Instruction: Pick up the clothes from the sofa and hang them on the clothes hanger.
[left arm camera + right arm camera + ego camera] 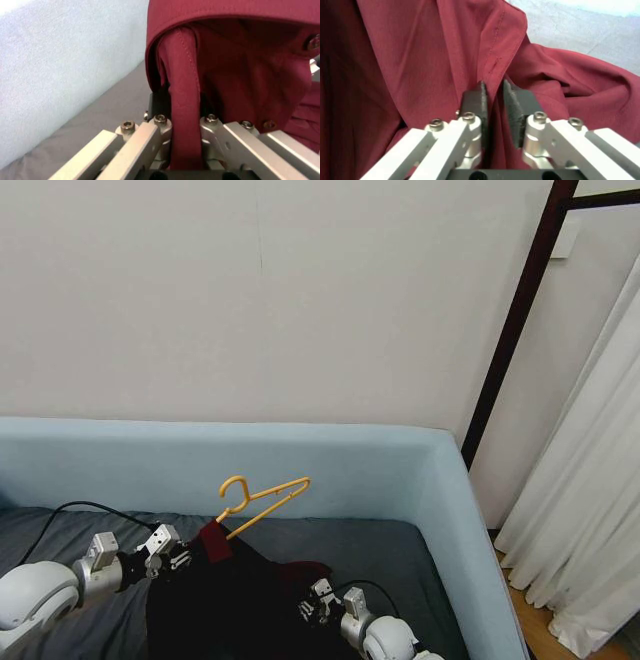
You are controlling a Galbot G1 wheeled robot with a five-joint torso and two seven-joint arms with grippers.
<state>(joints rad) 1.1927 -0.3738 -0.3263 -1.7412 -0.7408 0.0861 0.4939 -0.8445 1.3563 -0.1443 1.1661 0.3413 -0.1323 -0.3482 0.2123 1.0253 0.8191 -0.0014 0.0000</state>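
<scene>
On the sofa (330,465) seat, low down: a dark red shirt (235,605) lies between the two hands. Left hand (178,558) is closed tight on a fold by the collar, with cloth running down between its fingers (159,103). Right hand (320,598) pinches another fold of the same shirt at the far side. A yellow hanger (262,500) sits just beyond the left hand, tilted, hook up, its lower end at the collar. The sofa back rises behind both hands.

Garment (230,605) on sofa (300,465) (hanger (262,502) atop) — curtain (590,510) right.
</scene>
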